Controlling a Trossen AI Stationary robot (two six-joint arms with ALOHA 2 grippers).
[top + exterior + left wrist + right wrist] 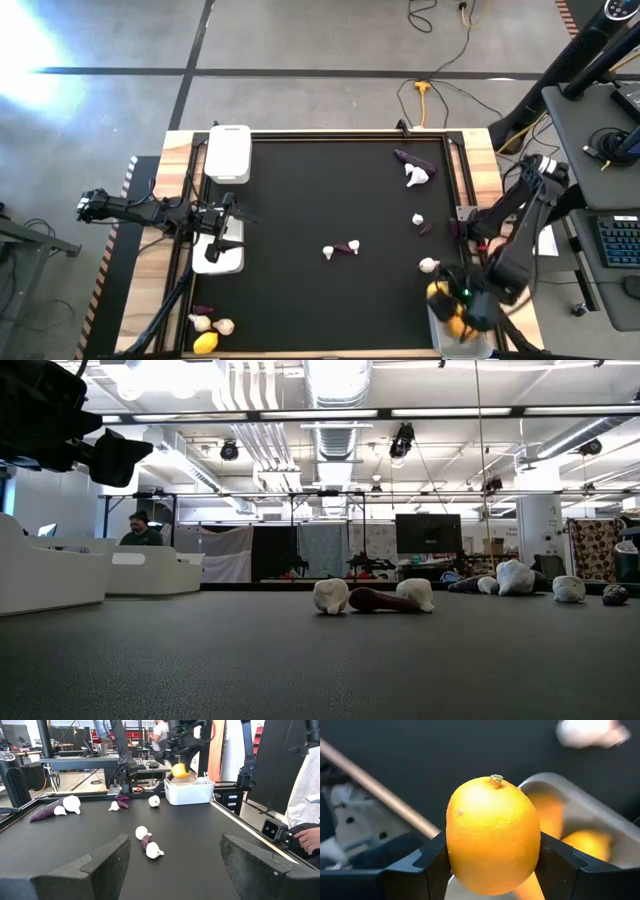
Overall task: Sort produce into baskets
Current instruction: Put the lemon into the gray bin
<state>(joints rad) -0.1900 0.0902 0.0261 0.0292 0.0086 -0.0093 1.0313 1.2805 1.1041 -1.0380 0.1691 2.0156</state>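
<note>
My right gripper (492,870) is shut on an orange-yellow round fruit (492,832), just above the clear basket (470,345) at the table's near right corner. That basket (590,815) holds other yellow fruits. My left gripper (175,865) is open and empty over a white basket (218,252) at the left edge. A second white basket (228,152) stands at the far left. Two garlic bulbs and a purple piece (343,249) lie mid-table. An eggplant (408,157) and more bulbs lie on the right. My right gripper pinches the fruit between its two fingers by two opposite sides (451,850), about its middle. The fruit's stem end (495,780) shows clear of the fingers. The left wrist view shows the fruit (179,770) lifted clear, above the basket's rim (189,787).
Two garlic bulbs (224,326), a yellow fruit (205,343) and a small purple piece lie at the near left corner. A garlic bulb (428,265) lies near the right gripper. A person's hand (307,837) shows beyond the table's near edge. A wide part of the black mat (300,190) is bare.
</note>
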